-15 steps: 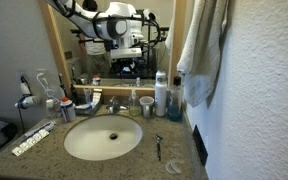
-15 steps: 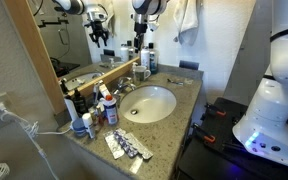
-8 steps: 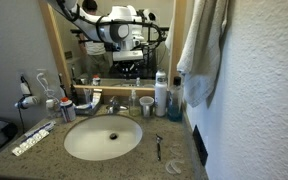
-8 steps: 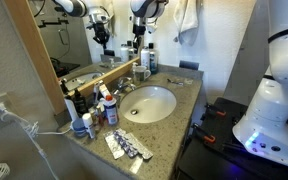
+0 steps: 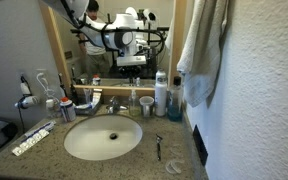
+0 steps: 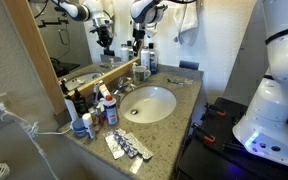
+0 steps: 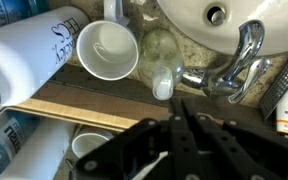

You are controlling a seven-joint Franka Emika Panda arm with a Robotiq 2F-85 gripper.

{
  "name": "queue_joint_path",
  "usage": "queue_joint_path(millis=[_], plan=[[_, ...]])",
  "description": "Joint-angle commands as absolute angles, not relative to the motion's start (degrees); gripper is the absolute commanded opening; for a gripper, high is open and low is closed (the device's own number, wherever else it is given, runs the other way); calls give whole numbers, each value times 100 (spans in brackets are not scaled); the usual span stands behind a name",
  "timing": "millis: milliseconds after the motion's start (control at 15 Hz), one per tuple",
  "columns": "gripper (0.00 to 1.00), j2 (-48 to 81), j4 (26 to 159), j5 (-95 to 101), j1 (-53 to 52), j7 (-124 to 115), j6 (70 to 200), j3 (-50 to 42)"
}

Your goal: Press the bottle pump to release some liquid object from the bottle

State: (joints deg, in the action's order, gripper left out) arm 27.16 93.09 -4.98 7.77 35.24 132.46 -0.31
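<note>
The bottle (image 7: 161, 50) has a pale greenish-clear body and stands between the cup and the faucet at the back of the sink. In the wrist view I look down on it, and the bottle pump (image 7: 163, 86) points toward my gripper (image 7: 181, 104). The two dark fingers are pressed together with nothing between them, their tips just short of the pump head. In an exterior view the gripper (image 5: 132, 62) hangs in front of the mirror, well above the bottle (image 5: 134, 101). It also hangs over the back of the counter in an exterior view, gripper (image 6: 140, 40).
A small cup (image 7: 107, 49) stands beside the bottle, with a tall white-and-blue bottle (image 7: 34, 45) beyond it. The chrome faucet (image 7: 239, 62) and sink basin (image 5: 103, 137) are on the other side. A towel (image 5: 202, 50) hangs at the wall. A razor (image 5: 158, 146) and pill packs (image 5: 33, 138) lie on the counter.
The jaws have gone from partly open to fully shut. The gripper has shifted slightly in front of the mirror; the bottle has not moved.
</note>
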Motion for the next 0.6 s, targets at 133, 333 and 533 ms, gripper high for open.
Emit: queue_joint_path(millis=[133,333,533], plan=[[8,3052,8976,-581,980,3470,13311,176],[7,3199,8866,-581,1030,3456,13284,232],[8,3330,8790,-562,1039,3445,13278,250]])
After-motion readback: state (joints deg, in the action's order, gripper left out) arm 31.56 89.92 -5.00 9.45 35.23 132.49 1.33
